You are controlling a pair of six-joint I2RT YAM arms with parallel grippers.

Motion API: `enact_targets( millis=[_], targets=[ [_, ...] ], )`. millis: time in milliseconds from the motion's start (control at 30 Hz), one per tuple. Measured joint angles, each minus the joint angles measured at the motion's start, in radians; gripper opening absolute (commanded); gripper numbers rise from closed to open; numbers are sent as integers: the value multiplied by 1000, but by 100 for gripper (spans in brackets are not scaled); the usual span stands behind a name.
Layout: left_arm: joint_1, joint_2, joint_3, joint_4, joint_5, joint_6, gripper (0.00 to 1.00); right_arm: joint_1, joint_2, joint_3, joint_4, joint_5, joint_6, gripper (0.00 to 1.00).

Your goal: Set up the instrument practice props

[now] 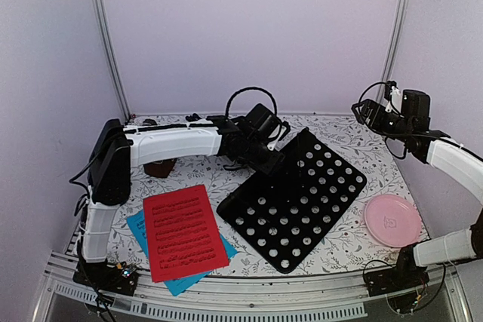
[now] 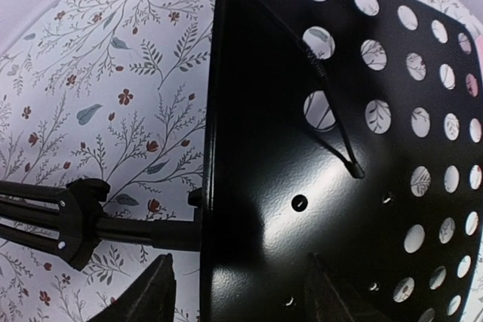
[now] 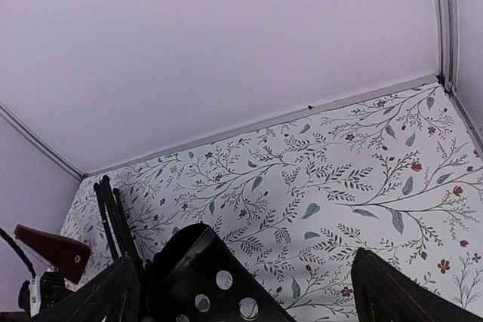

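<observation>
The black perforated music stand (image 1: pixel 294 197) lies flat on the table, with its folded tripod legs (image 2: pixel 45 216) pointing left. My left gripper (image 1: pixel 273 156) is at the plate's far-left edge. In the left wrist view the left gripper (image 2: pixel 241 292) straddles that edge: one finger over the cloth, one over the plate, with gaps showing. A red sheet (image 1: pixel 183 231) lies on a cyan sheet (image 1: pixel 139 225) at the front left. The brown metronome (image 1: pixel 159 167) is partly hidden under my left arm. My right gripper (image 1: pixel 370 111) hangs open and high at the right, and in its own view the right gripper (image 3: pixel 243 280) holds nothing.
A pink round plate (image 1: pixel 392 219) sits at the front right, beside the stand's plate. The floral cloth (image 1: pixel 347 137) ends at the back wall and at metal posts in the far corners. The left arm spans the back left of the table.
</observation>
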Motion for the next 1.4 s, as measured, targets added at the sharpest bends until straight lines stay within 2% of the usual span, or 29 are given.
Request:
enact_targets(
  millis=[200,467,1000,1400],
  targets=[
    [-11,62,49,-24,-59,-7,47,-4,-27,-27,14,0,7,99],
    [-11,111,96,-47,-123,-3,41,-7,-53,-40,30,3,15,99],
    [19,140,153,-60,-84,-20,9,-8,-58,-42,27,40,38,99],
    [20,155,175,-77,-80,-23,12,-8,-172,-108,51,145,51,99]
  ],
)
